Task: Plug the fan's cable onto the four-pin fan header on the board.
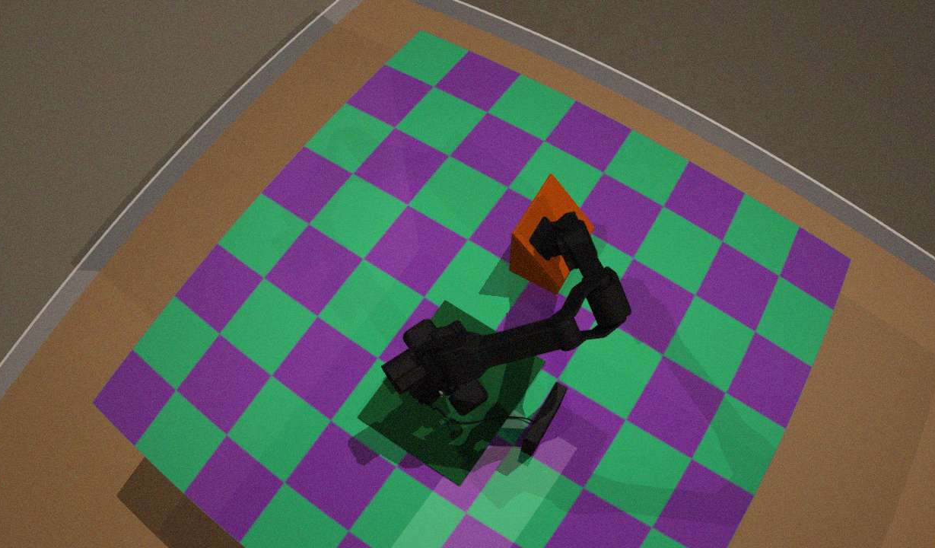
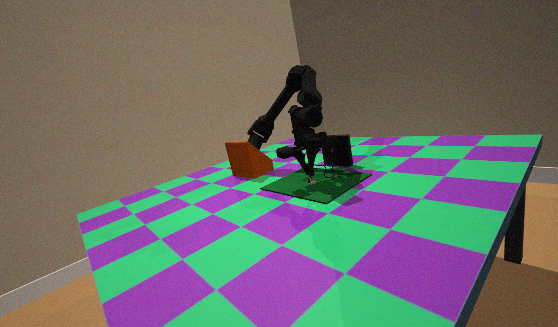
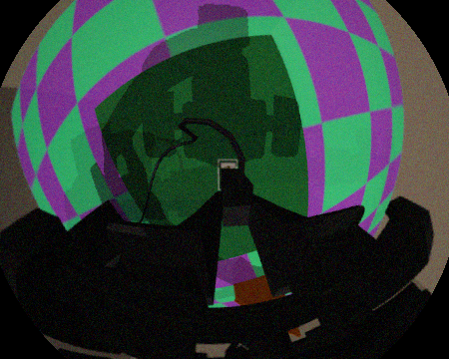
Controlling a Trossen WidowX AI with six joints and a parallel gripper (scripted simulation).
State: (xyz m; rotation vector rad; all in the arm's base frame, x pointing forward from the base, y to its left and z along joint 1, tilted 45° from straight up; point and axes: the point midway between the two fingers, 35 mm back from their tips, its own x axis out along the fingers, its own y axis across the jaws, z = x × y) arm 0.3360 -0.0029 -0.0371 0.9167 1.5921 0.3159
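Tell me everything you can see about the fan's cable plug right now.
The plug is a small dark block pinched between the gripper fingers, upright at their tips. It hangs just over the pale four-pin header on the dark green board; whether it already touches the pins is too small to tell. A thin black cable runs from it in a loose loop across the board toward the black fan standing at the board's edge.

Top view looking steeply down from high; exterior low, farther, across the desk (image 2: 435, 195); wrist close, facing down. Shared: board (image 1: 450, 450).
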